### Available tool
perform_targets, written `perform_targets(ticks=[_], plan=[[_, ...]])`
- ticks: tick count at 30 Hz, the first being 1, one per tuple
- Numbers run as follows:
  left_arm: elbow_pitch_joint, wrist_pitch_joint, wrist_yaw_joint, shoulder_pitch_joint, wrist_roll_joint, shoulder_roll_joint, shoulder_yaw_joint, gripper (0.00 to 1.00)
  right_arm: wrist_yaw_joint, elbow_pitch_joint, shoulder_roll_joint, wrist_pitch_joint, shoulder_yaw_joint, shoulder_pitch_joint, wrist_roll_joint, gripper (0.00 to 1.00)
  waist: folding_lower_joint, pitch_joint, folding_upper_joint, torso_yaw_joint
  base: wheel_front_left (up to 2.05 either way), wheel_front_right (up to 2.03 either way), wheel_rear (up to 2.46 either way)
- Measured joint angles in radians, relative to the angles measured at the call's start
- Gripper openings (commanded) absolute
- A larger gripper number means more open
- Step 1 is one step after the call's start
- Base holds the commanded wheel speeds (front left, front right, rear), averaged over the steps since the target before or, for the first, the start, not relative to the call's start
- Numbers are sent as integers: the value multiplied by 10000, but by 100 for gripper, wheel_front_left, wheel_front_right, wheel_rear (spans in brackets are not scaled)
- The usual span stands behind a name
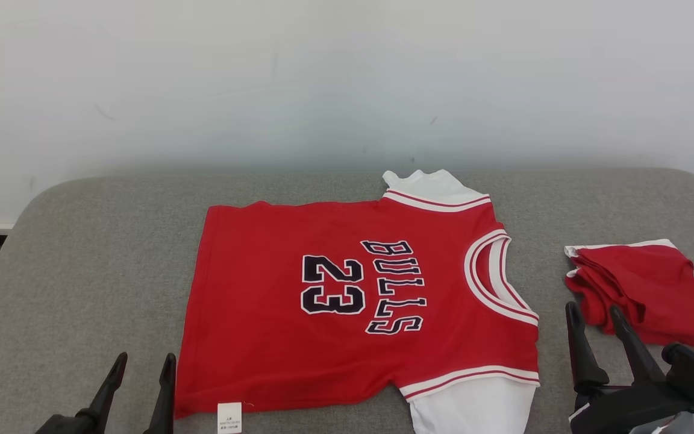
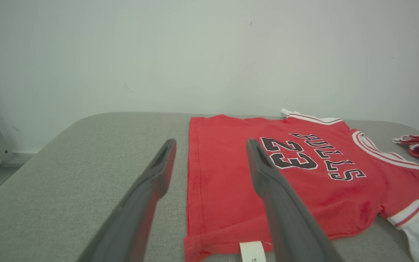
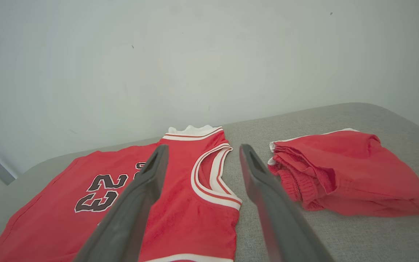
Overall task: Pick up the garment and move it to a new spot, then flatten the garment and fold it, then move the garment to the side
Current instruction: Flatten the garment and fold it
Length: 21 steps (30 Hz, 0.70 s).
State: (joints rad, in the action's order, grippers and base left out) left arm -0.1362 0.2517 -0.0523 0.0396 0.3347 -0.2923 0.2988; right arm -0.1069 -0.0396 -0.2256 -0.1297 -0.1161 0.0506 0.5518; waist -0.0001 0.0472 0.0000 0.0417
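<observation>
The garment [image 1: 347,313] is a red jersey with white trim and "BULLS 23" in black. It lies spread flat on the grey padded table [image 1: 94,271], neck to the right and hem to the left. My left gripper [image 1: 145,361] is open just off the hem's near left corner, holding nothing. In the left wrist view the left gripper [image 2: 211,145] points forward, with the hem edge of the garment [image 2: 224,189] seen beyond and between its fingers. My right gripper [image 1: 594,310] stands open to the right of the neck opening. In the right wrist view the right gripper [image 3: 204,149] points over the collar of the garment [image 3: 180,218].
A folded red cloth bundle [image 1: 648,289] with white trim lies at the right, close to my right gripper; the bundle [image 3: 344,171] also appears in the right wrist view. A white label [image 1: 229,417] hangs at the jersey's near hem. A pale wall stands behind the table.
</observation>
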Motion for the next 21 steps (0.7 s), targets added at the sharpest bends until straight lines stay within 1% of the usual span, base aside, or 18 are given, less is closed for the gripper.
perform_targets(ticks=[8, 21], plan=[[422, -61, -4, 139, -2, -65, 15, 100, 0, -311, 56, -458, -75, 3, -180, 100, 1, -7, 0, 3, 0, 0, 0], [794, -326, -94, 193, 0, -92, 2, 100, 12, -579, 65, -734, -161, -6, -288, 100, 0, -109, 0, -59, 0, 0, 0]])
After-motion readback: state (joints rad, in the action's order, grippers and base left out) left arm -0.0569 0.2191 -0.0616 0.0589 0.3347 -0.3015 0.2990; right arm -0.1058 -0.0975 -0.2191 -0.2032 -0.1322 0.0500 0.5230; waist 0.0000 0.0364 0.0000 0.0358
